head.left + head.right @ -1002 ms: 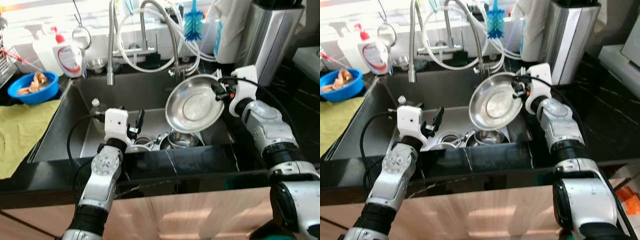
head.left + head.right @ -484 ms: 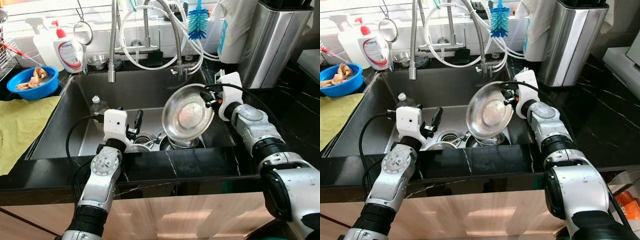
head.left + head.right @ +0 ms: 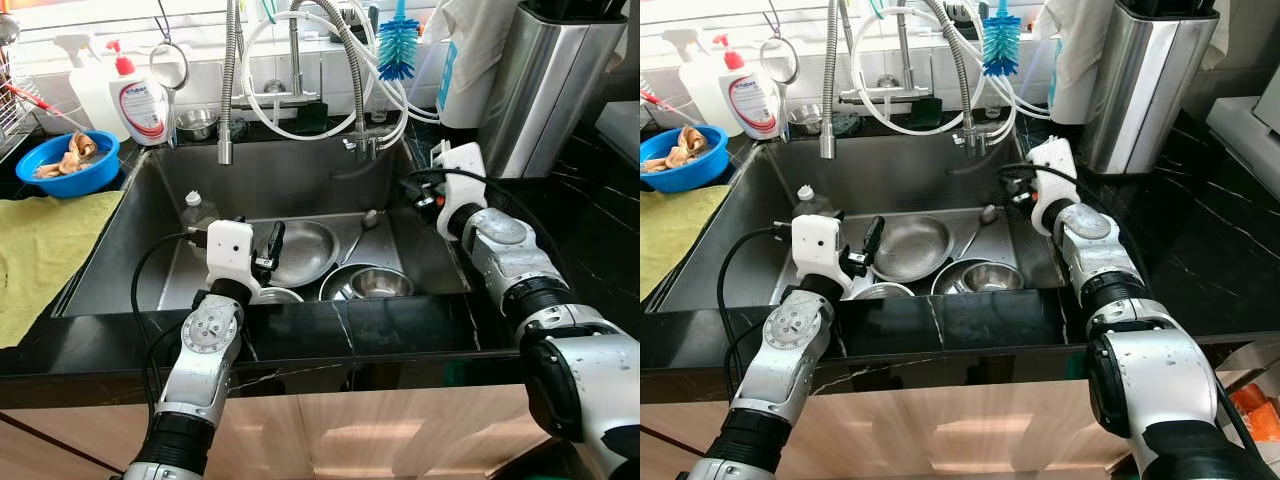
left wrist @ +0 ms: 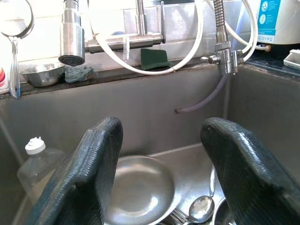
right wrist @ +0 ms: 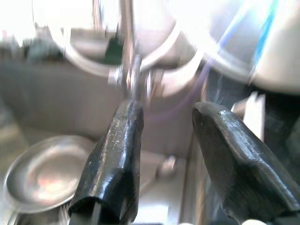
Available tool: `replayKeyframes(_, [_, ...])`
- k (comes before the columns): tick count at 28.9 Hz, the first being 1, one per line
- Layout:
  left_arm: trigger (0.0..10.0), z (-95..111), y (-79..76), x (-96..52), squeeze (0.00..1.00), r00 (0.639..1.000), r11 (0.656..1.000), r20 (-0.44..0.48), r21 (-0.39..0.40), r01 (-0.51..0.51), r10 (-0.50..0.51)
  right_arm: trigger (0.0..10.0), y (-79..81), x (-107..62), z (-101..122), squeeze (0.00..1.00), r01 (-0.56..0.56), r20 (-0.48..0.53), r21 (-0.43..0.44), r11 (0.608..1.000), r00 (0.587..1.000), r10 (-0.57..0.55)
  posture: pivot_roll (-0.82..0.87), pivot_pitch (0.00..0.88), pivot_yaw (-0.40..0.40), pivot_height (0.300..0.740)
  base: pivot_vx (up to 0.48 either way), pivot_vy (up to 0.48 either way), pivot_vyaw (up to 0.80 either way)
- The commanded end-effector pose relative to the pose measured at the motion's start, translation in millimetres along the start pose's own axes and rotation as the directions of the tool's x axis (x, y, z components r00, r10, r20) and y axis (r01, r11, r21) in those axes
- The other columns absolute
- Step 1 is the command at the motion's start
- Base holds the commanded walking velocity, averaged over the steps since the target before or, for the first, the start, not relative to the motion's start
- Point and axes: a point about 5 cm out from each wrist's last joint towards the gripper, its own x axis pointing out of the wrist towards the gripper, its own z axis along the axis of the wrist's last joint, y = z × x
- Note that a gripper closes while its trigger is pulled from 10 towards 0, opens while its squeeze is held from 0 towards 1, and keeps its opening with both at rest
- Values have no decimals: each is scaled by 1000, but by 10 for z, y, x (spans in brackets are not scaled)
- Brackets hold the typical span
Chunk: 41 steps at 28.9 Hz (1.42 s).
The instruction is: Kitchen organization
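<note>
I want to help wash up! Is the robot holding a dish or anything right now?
No, nothing. The left gripper and right gripper are both open and empty. The steel plate lies in the sink.

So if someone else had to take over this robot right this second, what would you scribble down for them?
Right gripper: open, holding nothing, up by the right wall of the dark steel sink.
Left gripper: open, holding nothing, hovering over the sink's near edge.
Wide shallow round steel dish: lying flat on the sink floor.
Deeper steel bowl sits beside it towards the front, a metal spoon behind, a clear plastic bottle with a white cap at the left.
Done: the dish is in the sink.
Left: presumably sorting the remaining dishes; I can't tell which comes next.
</note>
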Motion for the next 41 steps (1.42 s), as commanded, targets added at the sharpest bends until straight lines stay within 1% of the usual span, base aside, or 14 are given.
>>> replayKeyframes(1, [10000,34,54,-14,0,1000,1000,19,7,-25,24,10000,-6,-37,153,0,22,138,-8,1000,990,-21,-74,0,34,740,0,0,0])
replayKeyframes(5, [10000,49,68,0,0,999,999,31,9,-37,37,10000,-49,-260,211,0,111,278,20,994,954,-112,-89,0,47,740,0,0,0])
replayKeyframes(7, [10000,62,70,11,0,998,999,38,9,-41,41,10000,-24,-443,196,0,175,329,-16,984,931,-160,-101,0,54,740,0,0,0])
replayKeyframes(8, [10000,62,70,11,0,998,999,38,9,-41,41,10000,-24,-443,196,0,175,329,-16,984,931,-160,-101,0,54,740,0,0,0])
replayKeyframes(12, [10000,65,66,21,0,998,999,43,9,-47,47,10000,167,-787,95,0,235,361,48,971,902,-236,-113,0,61,740,0,0,0])
replayKeyframes(14, [10000,67,71,23,0,998,999,46,8,-52,52,10000,280,-944,75,0,270,380,18,963,889,-256,-118,0,66,740,0,0,0])
replayKeyframes(16, [10000,68,72,17,0,997,998,51,8,-56,55,10000,407,-1133,42,0,322,410,44,946,858,-311,-124,0,68,740,0,0,0])
replayKeyframes(17, [10000,68,72,16,0,997,998,51,8,-56,56,10000,422,-1154,35,0,328,409,38,944,857,-314,-124,0,68,740,0,0,0])
replayKeyframes(18, [10000,67,74,10,0,997,998,52,8,-58,57,10000,431,-1209,2,0,357,398,98,929,842,-365,-125,0,68,740,0,0,0])
replayKeyframes(20, [10000,68,78,6,0,997,998,54,7,-62,61,10000,449,-1252,-22,0,366,390,105,925,840,-377,-123,0,66,740,0,0,0])
replayKeyframes(24, [10000,66,91,-19,0,996,997,57,7,-71,70,10000,555,-1405,-93,0,388,349,35,921,859,-375,-124,0,66,740,0,0,0])
replayKeyframes(28, [10000,60,98,-33,0,996,997,57,8,-75,74,10000,575,-1520,-201,0,424,297,41,905,859,-417,-128,0,68,740,0,0,0])
replayKeyframes(35, [10000,70,97,-22,0,995,997,64,9,-83,82,10000,591,-1519,-253,0,440,257,32,898,864,-432,-126,0,69,740,0,0,0])
replayKeyframes(41, [10000,102,82,7,0,993,996,80,7,-86,85,10000,619,-1430,-235,0,433,254,-40,901,876,-410,-119,0,66,740,0,0,344])
